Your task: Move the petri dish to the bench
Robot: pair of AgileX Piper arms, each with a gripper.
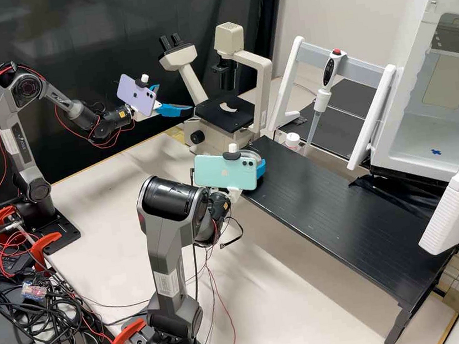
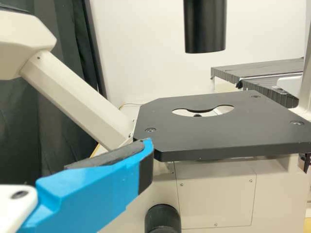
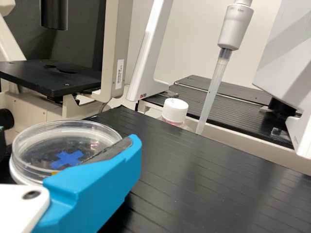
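Note:
In the high view my right gripper (image 1: 256, 163) is behind the green phone, at the near left end of the black bench (image 1: 328, 204), with the clear petri dish (image 1: 249, 154) at its blue finger. The right wrist view shows the right gripper (image 3: 68, 145) shut on the petri dish (image 3: 39, 138), which bears a blue cross; whether the dish touches the black bench (image 3: 204, 179) is hidden. My left gripper (image 1: 174, 97) stands open beside the microscope stage, nothing between its fingers. In the left wrist view one finger of the left gripper (image 2: 97, 187) shows before the stage.
The microscope (image 1: 226, 114) stands behind the right gripper. Past the bench's far edge are a white-capped bottle (image 1: 292, 141) and a pipette (image 1: 323, 96) on a white stand. An open white chamber (image 1: 433, 152) rises at the right, its door over the bench's far right end.

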